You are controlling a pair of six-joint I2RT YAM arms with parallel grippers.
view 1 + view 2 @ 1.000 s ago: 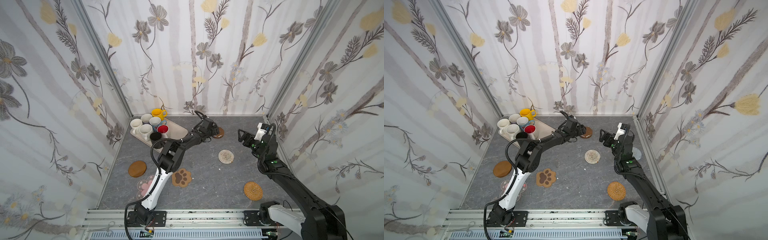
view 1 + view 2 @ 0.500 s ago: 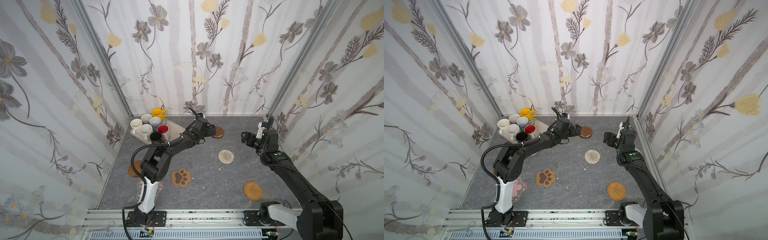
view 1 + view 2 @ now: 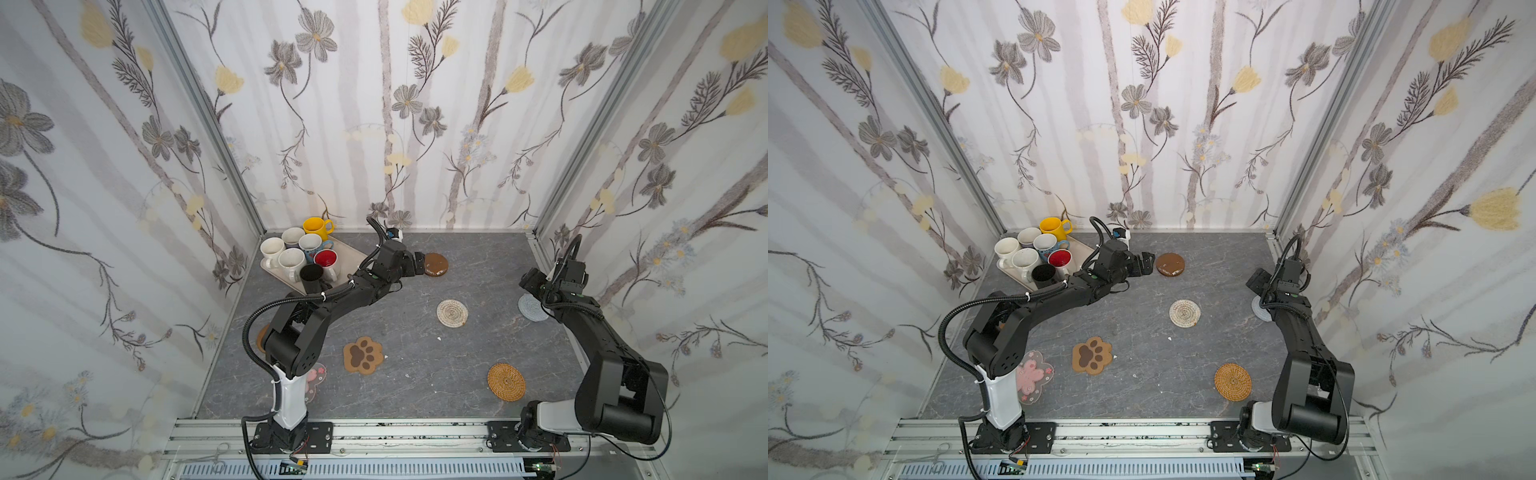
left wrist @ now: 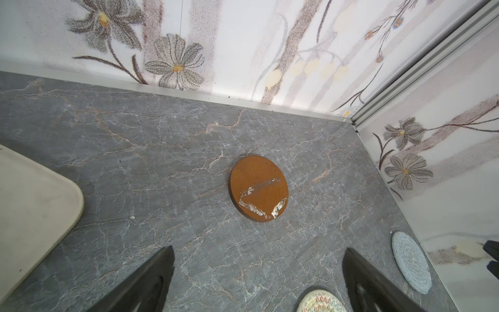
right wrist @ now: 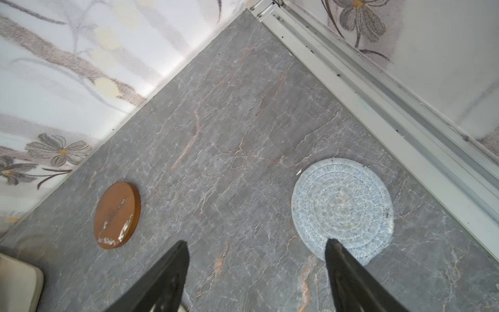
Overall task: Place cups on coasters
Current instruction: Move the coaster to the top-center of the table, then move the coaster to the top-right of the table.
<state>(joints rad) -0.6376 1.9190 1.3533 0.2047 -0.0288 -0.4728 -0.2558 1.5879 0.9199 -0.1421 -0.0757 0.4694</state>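
Several cups stand packed on the beige tray [image 3: 351, 254] at the back left, among them a yellow cup [image 3: 314, 227], a black cup [image 3: 311, 275] and a red-lined cup [image 3: 325, 259]. My left gripper [image 3: 417, 264] [image 4: 259, 248] is open and empty, just short of a brown disc coaster [image 3: 435, 264] [image 4: 258, 187]. My right gripper [image 3: 530, 282] [image 5: 257, 241] is open and empty, above the back-left edge of the grey woven coaster [image 3: 532, 309] [image 5: 341, 206] by the right wall.
A beige woven coaster [image 3: 452, 313], a brown paw coaster [image 3: 362, 354] and a golden woven coaster [image 3: 506, 381] lie on the grey floor. A clear pink-flower coaster [image 3: 1032, 376] and another brown disc [image 3: 262, 337] sit partly behind the left arm. Walls close in on three sides.
My right gripper moved right, toward the wall and over the grey coaster, and its jaws narrowed a little. My left arm's elbow swung left, and its gripper drew back slightly from the brown disc.
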